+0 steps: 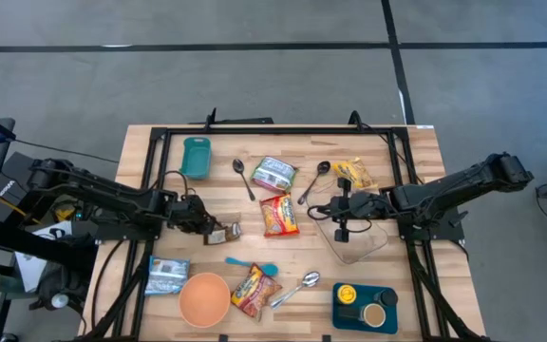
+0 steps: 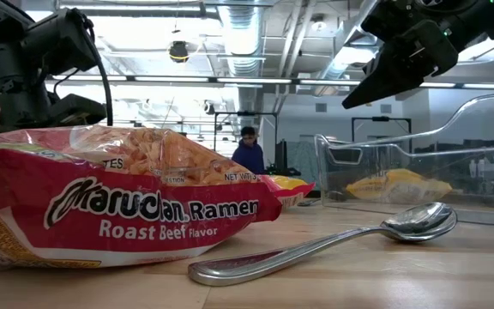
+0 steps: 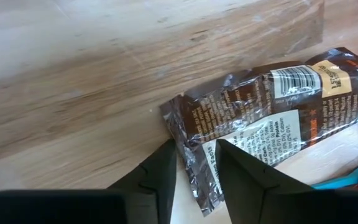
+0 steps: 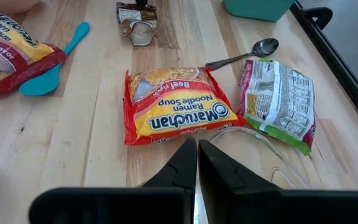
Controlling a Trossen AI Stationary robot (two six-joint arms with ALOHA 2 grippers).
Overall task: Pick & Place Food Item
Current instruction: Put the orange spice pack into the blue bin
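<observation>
A: Where's the food item?

B: The brown foil packet (image 3: 272,118) lies flat on the wooden table (image 1: 406,152), left of centre, just beside the left gripper (image 1: 218,231). In the left wrist view the two fingers (image 3: 157,177) stand a little apart with the packet's crimped end between them — but I can't tell whether they pinch it or only straddle it.

A: Why take it by the end?

B: My guess — the seam is the thin edge, easiest for narrow jaws to take from the side, since the packet lies flat.

A: And the other arm?

B: The right gripper (image 4: 196,163) is closed with nothing in it, hovering over the rim of the clear plastic container (image 1: 357,242) right of centre. It looks to be waiting.

A: Is the container the destination?

B: Likely, though the orange bowl (image 1: 204,298) is nearer. A Maruchan ramen pack (image 1: 279,216) lies between packet and container, so a carry that way would want some height.
</observation>
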